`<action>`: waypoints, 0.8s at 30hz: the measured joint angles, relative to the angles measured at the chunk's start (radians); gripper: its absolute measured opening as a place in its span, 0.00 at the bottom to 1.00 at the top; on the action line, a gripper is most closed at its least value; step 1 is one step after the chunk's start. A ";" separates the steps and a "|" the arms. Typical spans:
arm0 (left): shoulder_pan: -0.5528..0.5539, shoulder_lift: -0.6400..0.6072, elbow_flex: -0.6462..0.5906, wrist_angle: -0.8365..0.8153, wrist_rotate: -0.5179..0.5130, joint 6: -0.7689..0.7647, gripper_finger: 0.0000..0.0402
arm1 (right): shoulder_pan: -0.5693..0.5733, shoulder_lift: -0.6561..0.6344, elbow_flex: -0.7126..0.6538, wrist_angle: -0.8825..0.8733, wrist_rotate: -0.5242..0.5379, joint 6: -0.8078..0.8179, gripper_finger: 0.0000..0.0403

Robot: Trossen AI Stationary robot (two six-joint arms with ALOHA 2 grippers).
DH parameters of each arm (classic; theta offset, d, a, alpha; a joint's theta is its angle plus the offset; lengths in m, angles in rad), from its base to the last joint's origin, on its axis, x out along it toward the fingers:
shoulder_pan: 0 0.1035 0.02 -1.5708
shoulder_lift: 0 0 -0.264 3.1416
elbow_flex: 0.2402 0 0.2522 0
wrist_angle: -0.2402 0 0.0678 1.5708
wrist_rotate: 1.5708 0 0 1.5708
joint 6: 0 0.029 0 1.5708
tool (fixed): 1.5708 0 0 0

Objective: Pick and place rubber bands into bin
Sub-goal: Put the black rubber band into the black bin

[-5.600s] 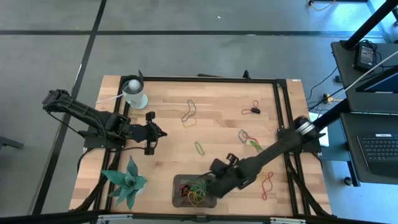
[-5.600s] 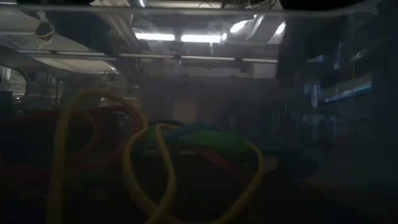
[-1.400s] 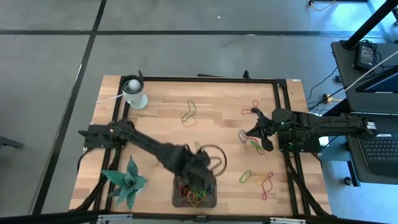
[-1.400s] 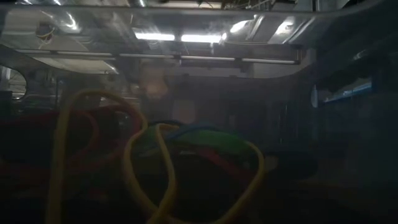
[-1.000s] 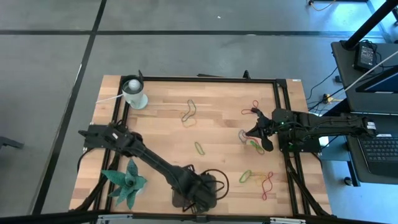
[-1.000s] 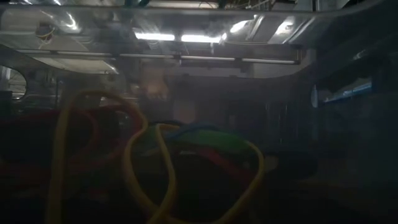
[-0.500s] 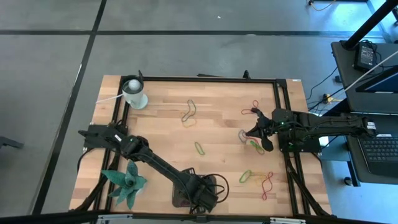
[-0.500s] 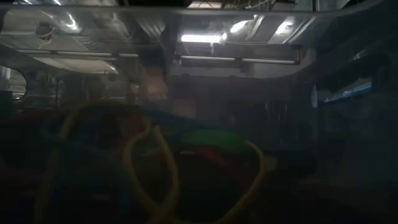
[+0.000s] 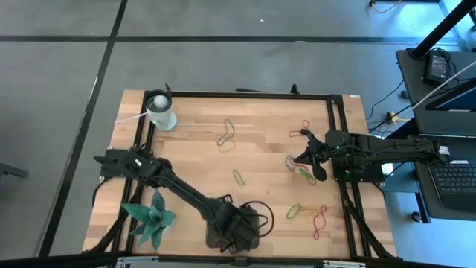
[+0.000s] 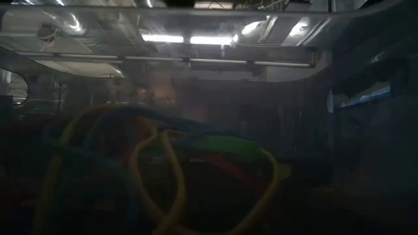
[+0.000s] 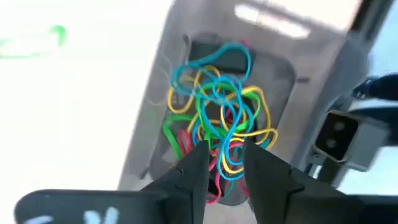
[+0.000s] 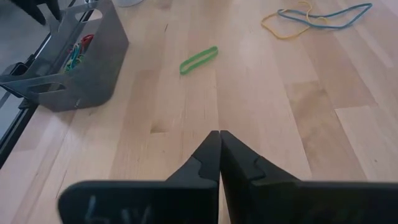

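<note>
The bin (image 11: 155, 124) sits at the table's near edge, holding a tangle of rubber bands (image 11: 217, 112) in blue, yellow, green and red. My left gripper (image 11: 224, 163) hangs directly above it, fingers parted with a narrow gap, holding nothing. My right gripper (image 12: 219, 163) waits at the table's right side, fingers pressed together, empty. A green band (image 12: 199, 60) lies loose on the wood.
</note>
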 joint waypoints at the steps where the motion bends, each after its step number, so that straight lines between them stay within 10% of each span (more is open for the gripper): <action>1: 0.005 -0.016 0.000 0.001 -0.011 0.001 0.21 | 0.000 0.000 0.000 0.000 0.000 0.003 0.02; 13: 0.097 -0.147 0.000 -0.050 -0.318 0.233 0.00 | 0.000 0.000 0.000 0.010 0.000 0.126 0.02; 24: 0.225 -0.156 -0.036 -0.080 -0.270 0.565 0.00 | 0.000 0.000 -0.001 0.080 0.054 0.132 0.02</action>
